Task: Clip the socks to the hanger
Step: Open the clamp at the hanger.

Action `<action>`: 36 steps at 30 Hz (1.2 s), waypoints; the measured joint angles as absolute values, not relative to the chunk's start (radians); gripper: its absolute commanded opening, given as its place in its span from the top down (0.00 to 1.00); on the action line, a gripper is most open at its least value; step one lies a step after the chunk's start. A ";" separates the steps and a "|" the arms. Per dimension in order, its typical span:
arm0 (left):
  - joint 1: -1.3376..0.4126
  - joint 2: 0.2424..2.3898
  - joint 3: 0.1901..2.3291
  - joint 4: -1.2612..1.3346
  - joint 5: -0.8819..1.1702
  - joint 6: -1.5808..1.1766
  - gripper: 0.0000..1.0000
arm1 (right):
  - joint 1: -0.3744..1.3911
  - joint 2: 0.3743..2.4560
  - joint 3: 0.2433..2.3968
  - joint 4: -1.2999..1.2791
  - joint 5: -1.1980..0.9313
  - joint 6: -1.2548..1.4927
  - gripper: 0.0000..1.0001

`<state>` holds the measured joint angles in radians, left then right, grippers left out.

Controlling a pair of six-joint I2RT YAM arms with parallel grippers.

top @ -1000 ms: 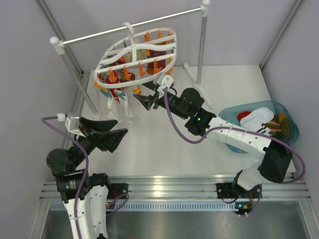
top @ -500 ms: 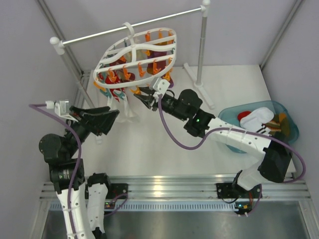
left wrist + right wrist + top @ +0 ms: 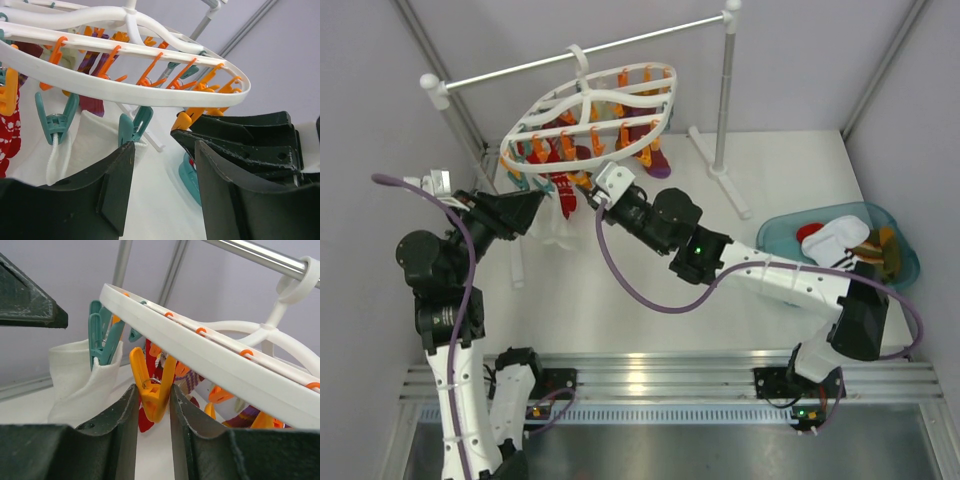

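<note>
The white oval hanger (image 3: 582, 98) hangs from the rod, with maroon, red and striped socks (image 3: 648, 140) clipped under it. A white sock (image 3: 75, 385) hangs from a teal clip (image 3: 102, 337). Under the hanger's near rim, my right gripper (image 3: 595, 197) (image 3: 152, 387) is shut on an orange clip (image 3: 154, 395). My left gripper (image 3: 537, 203) (image 3: 165, 150) stands open just left of it, below two teal clips (image 3: 134, 125), with nothing between its fingers. More socks, among them a white one (image 3: 835, 238), lie in the basin.
The translucent blue basin (image 3: 903, 265) stands at the right edge of the table. The rail stand's rod (image 3: 520, 68) and its right post (image 3: 723, 100) carry the hanger, with the left post (image 3: 480, 170) beside my left arm. The two grippers stand close together.
My right gripper slid left under the hanger and closed on the orange clip, swinging the hanger left. My left arm rose toward the hanger's left end, its jaws narrowing.
</note>
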<state>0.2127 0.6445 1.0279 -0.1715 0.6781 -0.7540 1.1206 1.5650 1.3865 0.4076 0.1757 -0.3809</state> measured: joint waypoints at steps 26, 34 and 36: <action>-0.013 0.780 1.020 -0.146 0.506 -0.718 0.47 | 1.203 1.697 1.528 0.350 0.403 -0.435 1.00; -0.096 0.802 1.020 -0.153 0.361 -0.709 0.62 | 1.206 1.698 1.532 0.336 0.418 -0.435 1.00; -0.101 0.801 1.020 -0.154 0.345 -0.710 0.63 | 1.207 1.698 1.532 0.334 0.417 -0.434 1.00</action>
